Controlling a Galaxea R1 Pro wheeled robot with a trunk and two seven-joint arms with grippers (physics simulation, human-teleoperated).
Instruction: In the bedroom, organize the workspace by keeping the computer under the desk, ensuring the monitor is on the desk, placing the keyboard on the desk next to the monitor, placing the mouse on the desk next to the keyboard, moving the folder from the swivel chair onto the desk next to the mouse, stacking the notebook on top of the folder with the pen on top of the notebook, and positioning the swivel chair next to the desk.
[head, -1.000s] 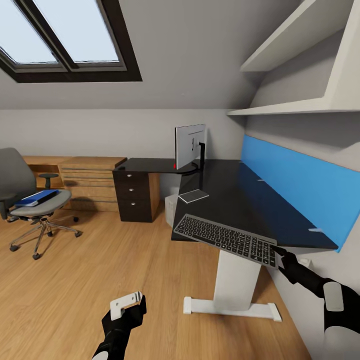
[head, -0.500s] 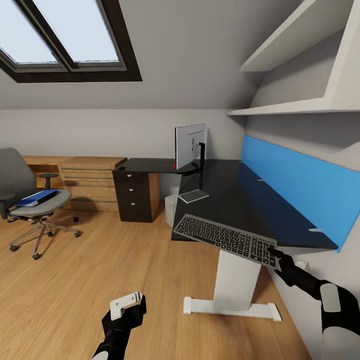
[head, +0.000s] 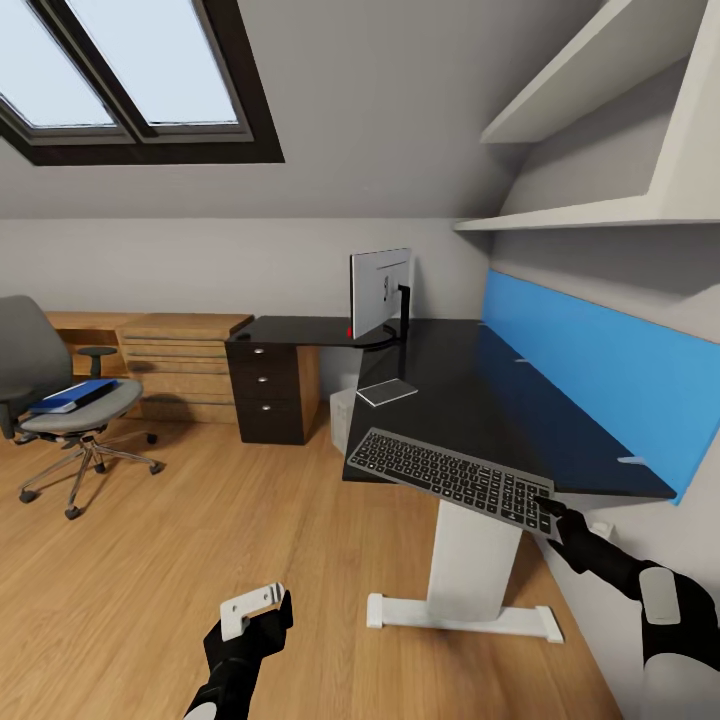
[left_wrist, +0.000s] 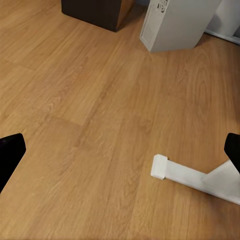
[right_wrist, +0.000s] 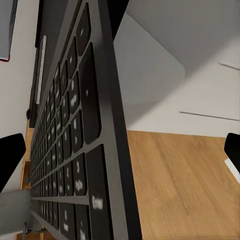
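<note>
The dark grey keyboard (head: 450, 482) lies at a slant over the front edge of the black desk (head: 470, 395). My right gripper (head: 553, 512) is at its near end, open, fingers wide on either side of the keyboard (right_wrist: 75, 150). Further back on the desk are the monitor (head: 380, 292) and the flat notebook (head: 387, 392). The pale computer (head: 343, 420) (left_wrist: 177, 22) stands under the desk. At the left, the blue folder (head: 72, 396) lies on the swivel chair (head: 85, 412). My left gripper (head: 250, 612) hangs open and empty over the floor. I cannot make out the mouse or pen.
The desk's white leg and foot (head: 465, 610) (left_wrist: 200, 177) stand just ahead of me. A dark drawer unit (head: 267, 390) and light oak drawers (head: 185, 365) line the back wall. White shelves (head: 590, 210) hang above the blue back panel (head: 600, 365). Open wood floor lies between me and the chair.
My right arm has edged slightly closer along the keyboard's near end. The keyboard, the left arm and everything else stay where they were.
</note>
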